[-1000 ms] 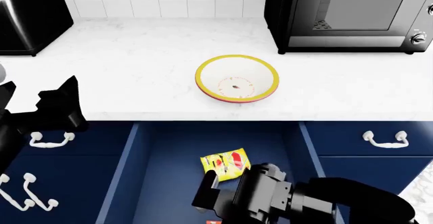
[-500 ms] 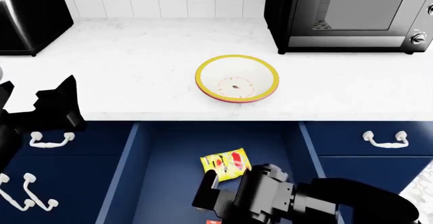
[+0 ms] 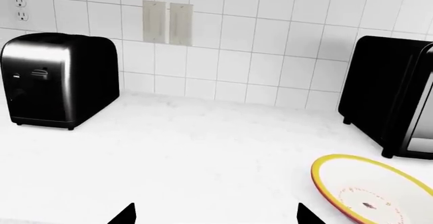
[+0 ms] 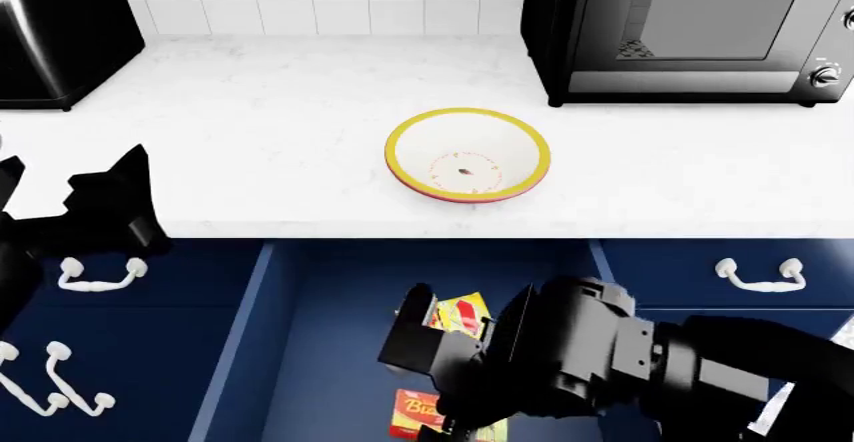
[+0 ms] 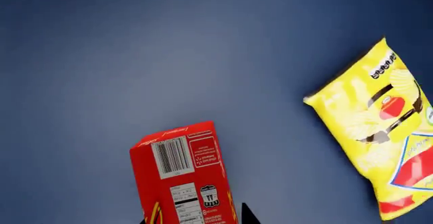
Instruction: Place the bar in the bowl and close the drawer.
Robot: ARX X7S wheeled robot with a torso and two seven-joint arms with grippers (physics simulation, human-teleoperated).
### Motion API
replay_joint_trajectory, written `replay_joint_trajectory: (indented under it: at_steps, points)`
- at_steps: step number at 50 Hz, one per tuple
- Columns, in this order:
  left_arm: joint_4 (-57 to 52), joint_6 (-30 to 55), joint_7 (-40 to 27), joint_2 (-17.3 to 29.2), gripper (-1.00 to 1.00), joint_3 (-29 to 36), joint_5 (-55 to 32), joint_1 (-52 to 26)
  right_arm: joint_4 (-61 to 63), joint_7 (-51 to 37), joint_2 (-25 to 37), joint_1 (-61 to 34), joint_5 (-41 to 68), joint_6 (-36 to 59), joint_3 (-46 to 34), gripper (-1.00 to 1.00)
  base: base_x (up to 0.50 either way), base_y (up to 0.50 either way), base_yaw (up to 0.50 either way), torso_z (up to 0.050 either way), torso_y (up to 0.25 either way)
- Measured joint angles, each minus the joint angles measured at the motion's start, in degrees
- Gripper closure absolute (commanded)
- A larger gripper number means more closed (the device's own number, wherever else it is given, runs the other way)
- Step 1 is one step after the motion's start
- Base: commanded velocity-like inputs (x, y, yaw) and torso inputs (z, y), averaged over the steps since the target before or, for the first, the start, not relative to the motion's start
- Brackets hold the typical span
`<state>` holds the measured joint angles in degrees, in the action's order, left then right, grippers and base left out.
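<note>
Bar [image 5: 184,173] sits between right gripper [image 5: 196,219] fingertips, apparently grasped, though contact is cropped. Snack packet [image 5: 379,143] lies beside the gripper; a loose pinch could drop the bar back into drawer [image 4: 320,362].

The bowl [image 4: 467,156] sat on the counter [image 4: 267,142], before the microwave [image 4: 694,27]. Below, in the open drawer [image 4: 320,352], the bar [image 4: 416,414] lay near a snack packet [image 4: 458,314].

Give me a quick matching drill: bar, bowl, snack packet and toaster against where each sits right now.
Things:
1. bar
2. bowl
3. snack packet
4. toaster

Places:
A. counter, against the tiled wall
B. open drawer, right under the right gripper
C. middle of the counter, nothing in it
D. open drawer, beside the red box, lying flat

Pairs: 1-B, 2-C, 3-D, 4-A
</note>
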<state>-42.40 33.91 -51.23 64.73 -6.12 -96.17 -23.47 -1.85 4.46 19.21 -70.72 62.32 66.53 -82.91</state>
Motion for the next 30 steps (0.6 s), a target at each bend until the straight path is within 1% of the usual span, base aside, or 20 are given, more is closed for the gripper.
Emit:
replay_joint_trajectory:
  at_steps: [8,14,22,30]
  points:
    - [0.65,0.7,-0.43,0.12,-1.0,1.63,-1.33,-3.04,5.95,-4.16,3.51,-3.48,6.07,2.26,5.94,1.0,0.0,0.0,0.0,0.0,0.0]
    - [1.99,2.08,-1.19,0.19,-1.0,4.34,-4.07,-8.55,9.44,-7.84,5.75,-7.22,12.27,4.59,10.93,1.0,0.0,0.0,0.0,0.0,0.0]
    - [5.79,5.85,-3.36,-0.95,-1.0,10.17,-9.11,-20.58,11.52,-12.47,8.35,-13.07,20.52,7.33,16.88,1.0,0.0,0.0,0.0,0.0,0.0]
    - [13.18,11.44,-5.21,-4.78,-1.0,17.53,-14.18,-35.07,9.43,-14.68,9.6,-19.75,26.29,9.63,20.98,1.0,0.0,0.0,0.0,0.0,0.0]
